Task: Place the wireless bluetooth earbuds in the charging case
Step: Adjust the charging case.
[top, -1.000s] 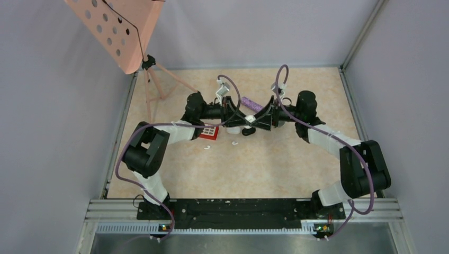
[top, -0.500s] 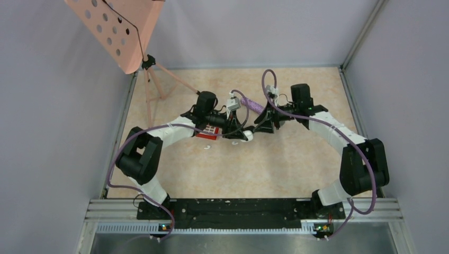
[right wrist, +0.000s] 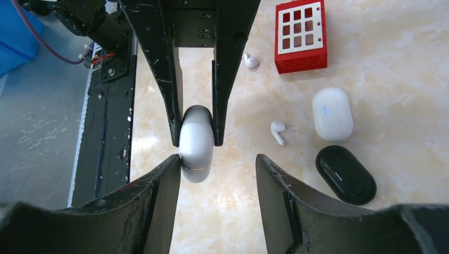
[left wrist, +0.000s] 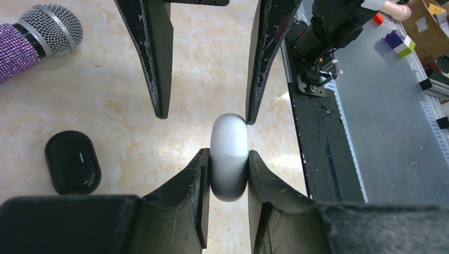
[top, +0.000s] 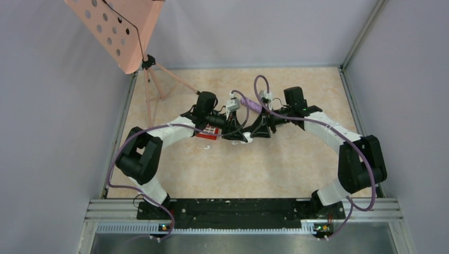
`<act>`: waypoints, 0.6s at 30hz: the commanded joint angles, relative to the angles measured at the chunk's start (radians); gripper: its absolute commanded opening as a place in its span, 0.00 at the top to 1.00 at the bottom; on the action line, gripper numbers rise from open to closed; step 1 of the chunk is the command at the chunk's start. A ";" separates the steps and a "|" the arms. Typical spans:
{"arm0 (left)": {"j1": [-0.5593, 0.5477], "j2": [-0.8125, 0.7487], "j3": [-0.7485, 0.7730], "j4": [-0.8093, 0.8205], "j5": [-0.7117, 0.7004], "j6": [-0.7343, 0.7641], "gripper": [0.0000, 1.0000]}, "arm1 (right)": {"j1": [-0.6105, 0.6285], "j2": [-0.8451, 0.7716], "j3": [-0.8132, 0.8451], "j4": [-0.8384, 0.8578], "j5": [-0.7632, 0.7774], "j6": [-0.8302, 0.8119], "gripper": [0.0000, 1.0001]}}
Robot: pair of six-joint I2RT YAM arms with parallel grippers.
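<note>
My left gripper [left wrist: 229, 156] is shut on a closed white charging case [left wrist: 229, 138], gripped edge-on above the table. It also shows in the right wrist view [right wrist: 196, 143] and the top view [top: 247, 138]. My right gripper [right wrist: 217, 161] is open and faces the left gripper [top: 242, 134] tip to tip. Its left finger [right wrist: 168, 174] touches the case and the right finger stands apart. Two white earbuds lie on the table, one [right wrist: 277, 132] near the spare cases and one [right wrist: 250, 61] by the red block. No black earbuds show.
A second white case [right wrist: 332, 113] and a black case [right wrist: 346, 174] lie side by side. A red grid block [right wrist: 301, 36] is beyond them. A purple microphone [left wrist: 37, 37] lies behind the grippers. A pink music stand [top: 119, 32] stands at the back left.
The left arm has turned and brought the white case lower and toward the centre. The right gripper has moved lower until its open fingers reach the case.
</note>
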 commanded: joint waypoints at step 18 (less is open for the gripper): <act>0.005 -0.046 0.029 0.097 -0.085 -0.113 0.51 | 0.047 0.008 0.034 0.079 -0.071 0.040 0.99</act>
